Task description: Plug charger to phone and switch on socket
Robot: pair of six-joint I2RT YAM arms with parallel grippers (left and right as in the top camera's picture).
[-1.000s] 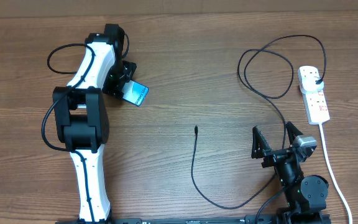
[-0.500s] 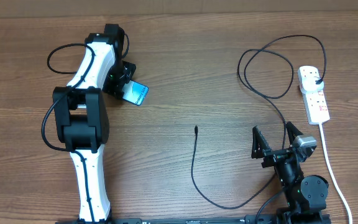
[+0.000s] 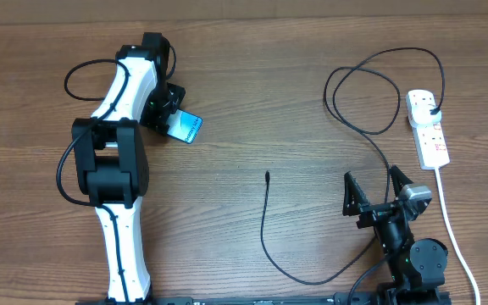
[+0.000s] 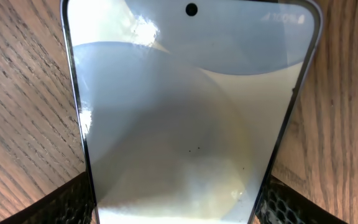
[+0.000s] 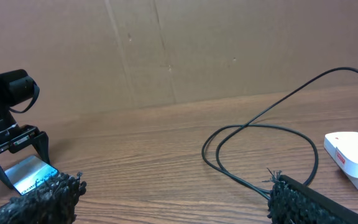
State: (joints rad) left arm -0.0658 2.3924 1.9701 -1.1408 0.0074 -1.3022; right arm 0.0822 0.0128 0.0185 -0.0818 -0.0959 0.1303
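At the left of the tabletop (image 3: 252, 102), the left arm reaches toward the far side and its left gripper (image 3: 173, 120) points down at the phone (image 3: 188, 129). The phone sits at an angle to the tabletop's edge, and its screen is lit in light blue. In the left wrist view the screen fills the middle of the picture, with a small camera hole near its far end. The two black pads (image 4: 73, 202) touch the long edges of the phone near its middle, one on each side, so the jaws are closed on the phone. The pictures do not show whether the phone rests on the wood or is a little lifted. Near the middle of the tabletop lies the connector tip (image 3: 267, 176) of the charger (image 3: 263, 229), well apart from the phone and touched by nothing. From there the thin black cable runs toward the near edge, curves to the right, passes beside the right arm and makes a wide loop at the far right. It ends in the black plug (image 3: 431, 105), which sits in the white adapter at the far end of the socket (image 3: 433, 142). The right gripper (image 3: 376, 188) is raised well above the tabletop, its jaws wide open and holding nothing. The socket lies at the far right, and its white cord (image 3: 451, 229) runs to the front edge.
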